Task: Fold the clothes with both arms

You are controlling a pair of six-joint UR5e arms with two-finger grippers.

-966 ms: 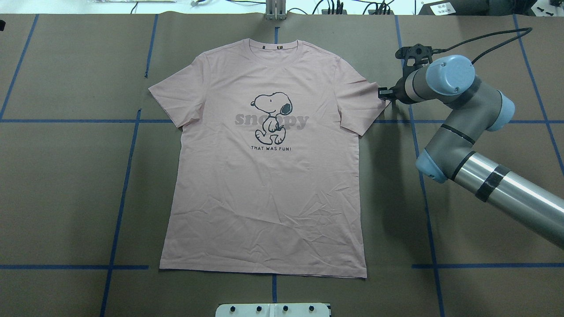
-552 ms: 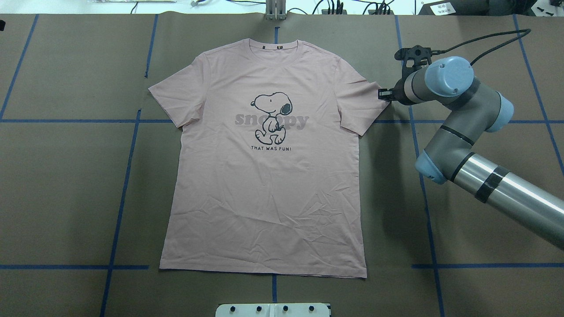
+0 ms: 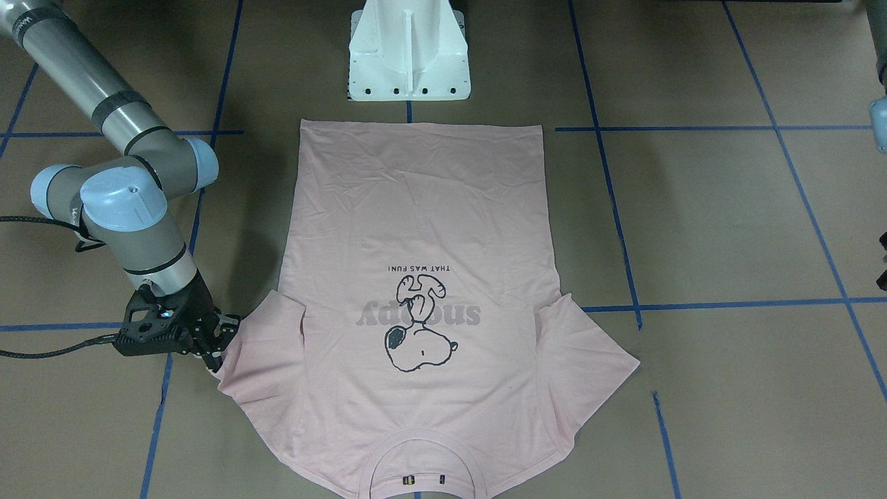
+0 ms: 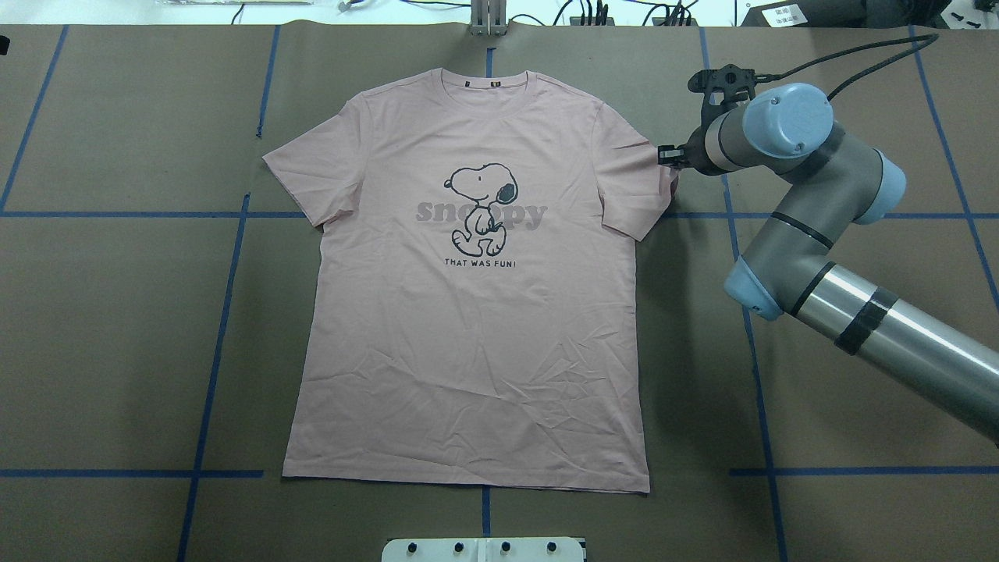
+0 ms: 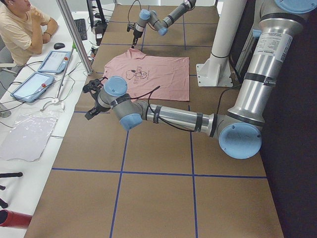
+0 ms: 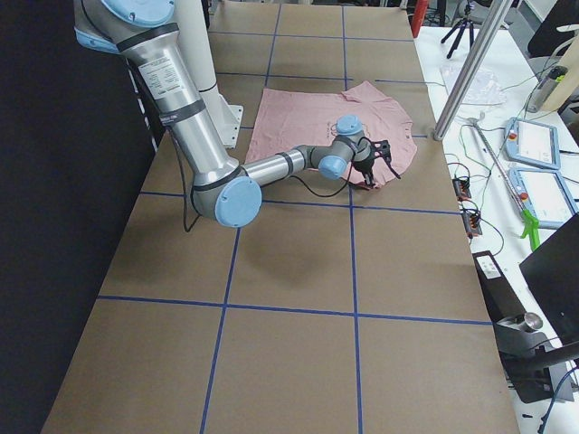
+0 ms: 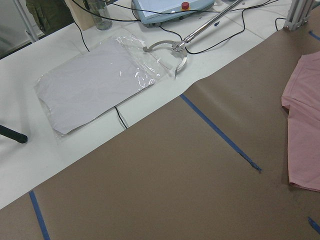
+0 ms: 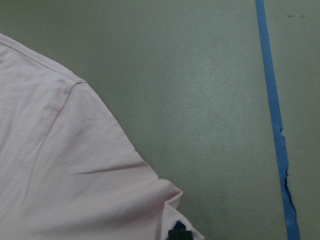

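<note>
The pale pink T-shirt [image 4: 476, 328] lies flat, front up, collar at the far edge; it also shows in the front view [image 3: 416, 208]. My right gripper [image 4: 665, 156] is at the outer corner of the shirt's right-hand sleeve, shut on the sleeve hem, which is bunched up there [image 3: 218, 346]. The right wrist view shows that sleeve [image 8: 60, 165] with my black fingertip at its puckered corner. My left gripper [image 5: 90, 113] hangs over bare table beyond the other sleeve; it is open. The left wrist view shows only that sleeve's edge [image 7: 305, 125].
The white pedestal [image 3: 409, 55] stands at the shirt's hem. Blue tape lines [image 4: 218, 328] cross the brown paper. Beyond the far edge is a white bench with a plastic bag [image 7: 95, 80], tablets and a seated operator [image 5: 20, 29].
My right gripper has moved left and toward the far edge, and the sleeve corner has come inward with it and puckered. The rest of the shirt has not moved.
</note>
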